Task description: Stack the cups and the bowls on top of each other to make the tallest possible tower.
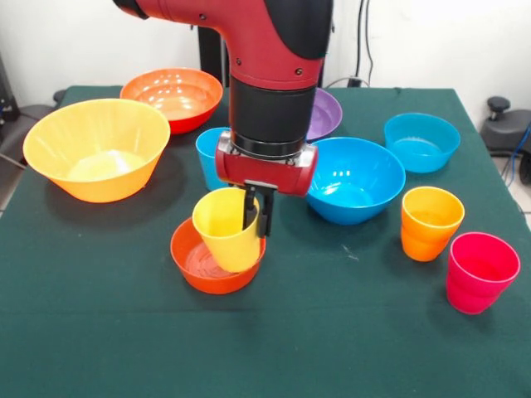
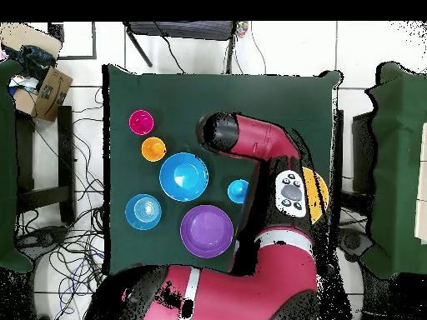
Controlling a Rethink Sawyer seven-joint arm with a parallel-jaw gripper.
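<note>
My gripper (image 1: 255, 230) is shut on the rim of the yellow cup (image 1: 224, 236). The cup is tilted, with its base down inside the small red-orange bowl (image 1: 192, 269) at the table's front middle. The blue cup (image 1: 209, 153) (image 2: 238, 191) stands just behind, partly hidden by the arm. At the right stand the orange cup (image 1: 430, 222) (image 2: 153, 149) and the pinkish red cup (image 1: 479, 272) (image 2: 140, 122). In the overhead view the arm hides the gripper, the yellow cup and the small bowl.
A large light orange bowl (image 1: 95, 149) sits at the left, with a medium red-orange bowl (image 1: 174, 98) behind it. A purple bowl (image 1: 325, 112) (image 2: 206, 230), a large blue bowl (image 1: 353, 178) (image 2: 183, 176) and a small teal bowl (image 1: 421, 141) (image 2: 143, 212) stand right of the arm.
</note>
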